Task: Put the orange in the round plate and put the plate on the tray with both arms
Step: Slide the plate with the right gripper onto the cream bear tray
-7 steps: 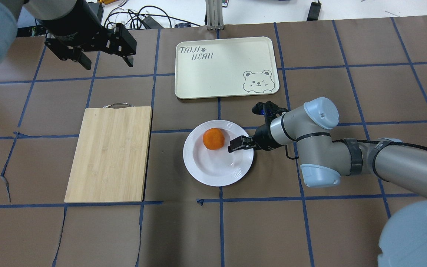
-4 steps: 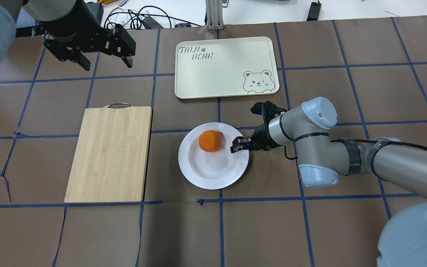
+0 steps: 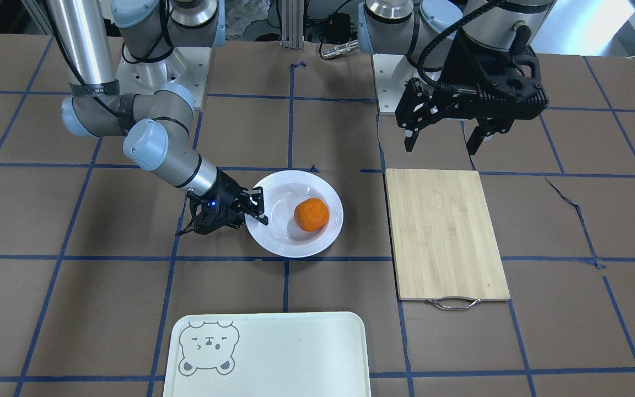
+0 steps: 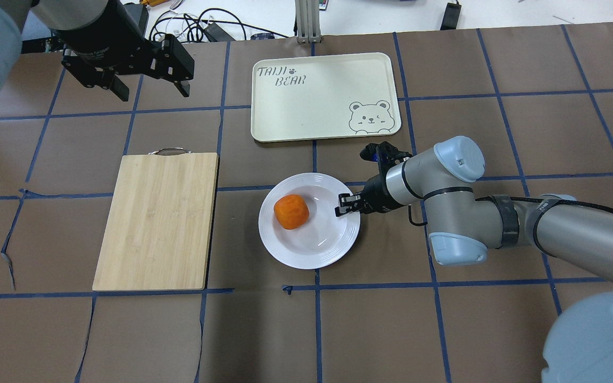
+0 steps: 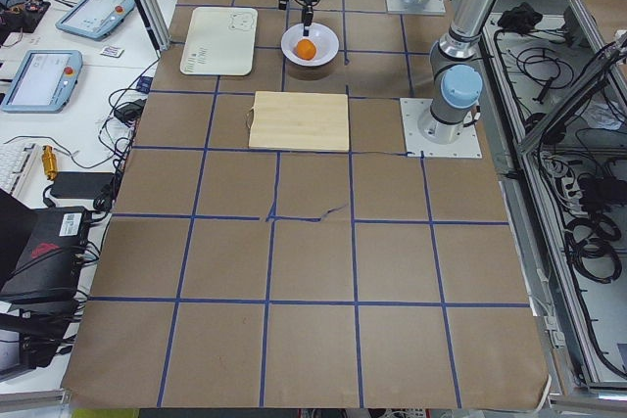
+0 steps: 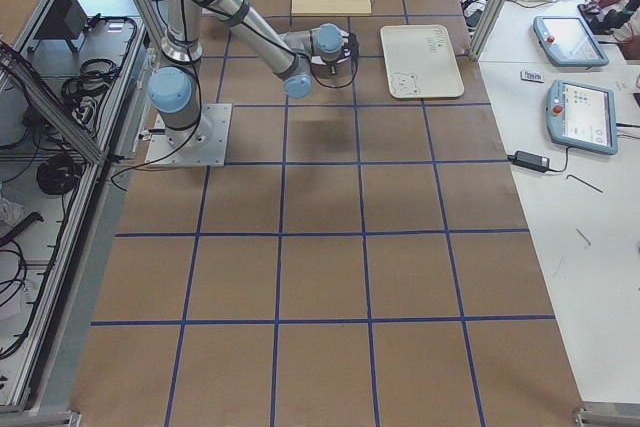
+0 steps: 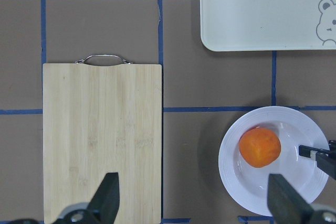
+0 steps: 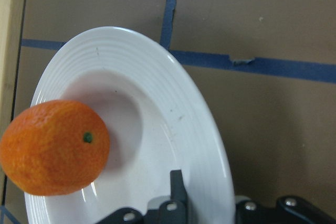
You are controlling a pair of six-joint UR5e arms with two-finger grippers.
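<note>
Front-facing view: the orange [image 3: 311, 214] lies in the plate [image 3: 317, 242], toward the side away from the right hand [image 3: 257, 207]. That hand is closed on the plate's rim, one finger over the top face. The left hand [image 3: 441, 146] hangs above the counter [image 3: 75, 303] just past the board [image 3: 445, 234], its fingers spread wide and holding nothing. The tray [image 3: 295, 358] sits at the near edge, well apart from the plate.

Overhead view: the plate [image 4: 296, 260] rests on the counter between the board [image 4: 157, 221] and the right arm, with the tray [image 4: 317, 101] beyond it. The orange [image 4: 291, 211] is on the plate's board side. The right hand [image 4: 342, 206] grips the opposite rim. The left hand [image 4: 153, 93] is spread and empty.

Exterior left view: the orange [image 5: 307, 49] shows small in the plate [image 5: 326, 43], next to the tray [image 5: 220, 41].

Exterior right view: the right arm hides the plate; the tray [image 6: 420, 62] lies just beside it.

Left wrist view: two fingers [image 7: 109, 198] stand far apart, one over the board [image 7: 102, 140], the other over the plate's edge; the orange [image 7: 259, 147] sits in the plate [image 7: 231, 166].

Right wrist view: a finger [image 8: 177, 192] lies on the plate's [image 8: 157, 77] face at the rim, and the orange [image 8: 54, 147] rests on the far side.
</note>
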